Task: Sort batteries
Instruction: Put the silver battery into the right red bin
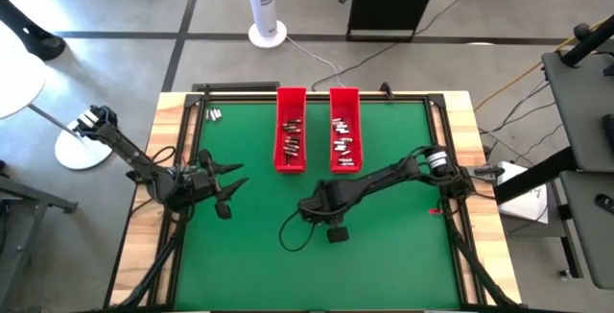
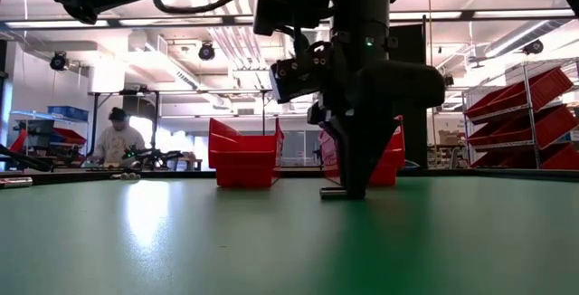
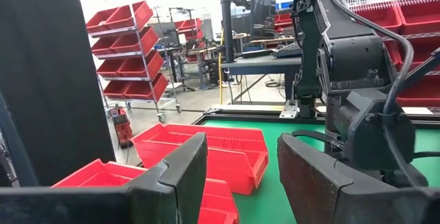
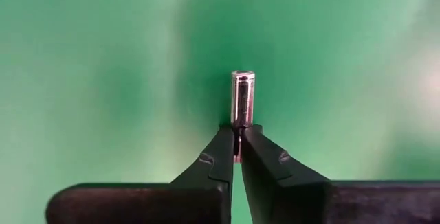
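One battery (image 4: 243, 97) is pinched at its near end by the right gripper (image 4: 237, 141), tips hiding that end; left gripper (image 3: 240, 176) hovers apart, half-open, empty.

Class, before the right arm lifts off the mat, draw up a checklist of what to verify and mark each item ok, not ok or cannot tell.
1. Right gripper shut on a battery: ok, jaws pinch one end.
2. Battery secure: cannot tell; most of it sticks out past the tips.
3. Right gripper low over the green mat, in front of the trays: ok.
4. Two red trays in place, batteries inside: ok.
5. Left gripper open, waiting at the left, clear of the path: ok.
6. Battery type, for choosing a tray: cannot tell.
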`<act>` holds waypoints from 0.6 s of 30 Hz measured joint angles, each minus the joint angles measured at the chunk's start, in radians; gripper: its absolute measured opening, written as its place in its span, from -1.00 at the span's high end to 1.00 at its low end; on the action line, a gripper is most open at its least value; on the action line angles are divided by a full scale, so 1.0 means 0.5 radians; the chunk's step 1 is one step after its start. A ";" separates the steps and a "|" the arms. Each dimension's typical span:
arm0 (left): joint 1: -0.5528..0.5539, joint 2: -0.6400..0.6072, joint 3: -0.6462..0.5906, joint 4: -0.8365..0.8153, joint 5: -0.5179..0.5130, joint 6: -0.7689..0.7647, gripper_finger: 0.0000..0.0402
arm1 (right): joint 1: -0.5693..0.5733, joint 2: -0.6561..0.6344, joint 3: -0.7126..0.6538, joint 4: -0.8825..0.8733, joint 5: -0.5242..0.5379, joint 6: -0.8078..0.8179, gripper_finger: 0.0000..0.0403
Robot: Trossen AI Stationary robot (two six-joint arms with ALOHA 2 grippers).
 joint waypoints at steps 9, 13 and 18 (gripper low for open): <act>0.000 0.000 0.000 -0.014 0.000 0.002 0.21 | -0.072 -0.406 -0.003 -0.309 0.069 0.011 0.95; 0.000 0.000 0.000 -0.017 0.000 0.008 0.21 | -0.166 -0.552 -0.006 -0.508 0.337 -0.048 0.95; 0.000 0.000 0.000 -0.018 0.000 0.008 0.21 | -0.362 -0.654 -0.018 -0.581 0.512 -0.183 0.94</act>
